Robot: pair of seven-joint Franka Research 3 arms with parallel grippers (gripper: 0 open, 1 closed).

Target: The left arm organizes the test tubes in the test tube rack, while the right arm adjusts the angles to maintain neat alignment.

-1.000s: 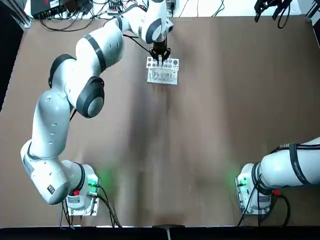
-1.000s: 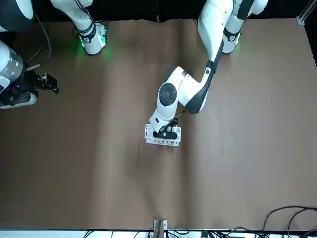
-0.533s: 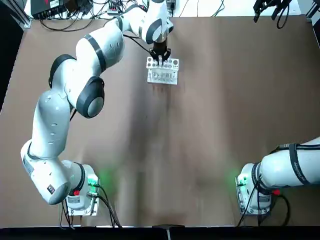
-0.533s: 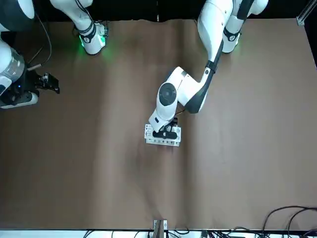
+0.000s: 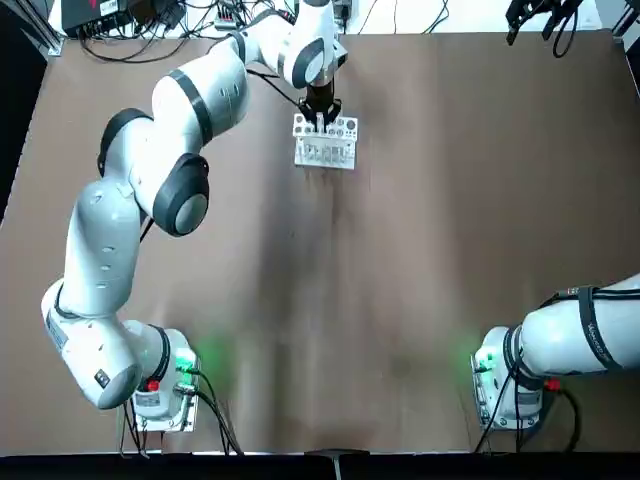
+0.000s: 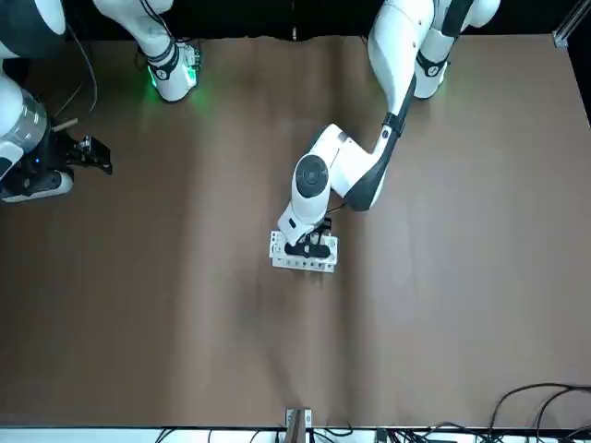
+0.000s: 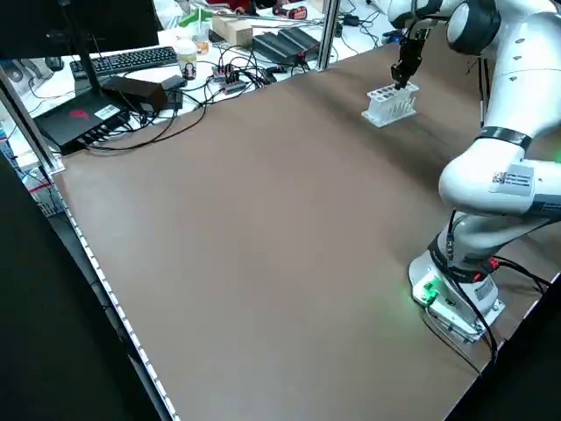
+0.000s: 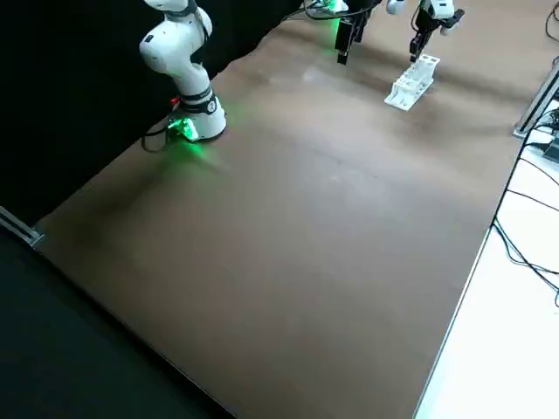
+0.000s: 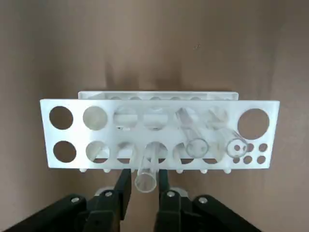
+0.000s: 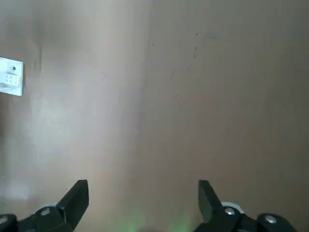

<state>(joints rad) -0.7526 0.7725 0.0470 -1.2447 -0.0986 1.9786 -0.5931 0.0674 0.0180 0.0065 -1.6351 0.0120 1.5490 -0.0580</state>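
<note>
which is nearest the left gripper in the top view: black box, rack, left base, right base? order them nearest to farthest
From the left gripper:
1. rack, right at it
2. black box, far left corner
3. left base, near left, and right base, near right: too close to call

Brown tabletop (image 5: 400, 250) with soft sheen. In left side view: monitor (image 7: 88, 31) at eleven o'clock, keyboard (image 7: 131, 60) nearby, white desk (image 7: 202, 66) beyond, tangled cables (image 7: 237, 74).
</note>
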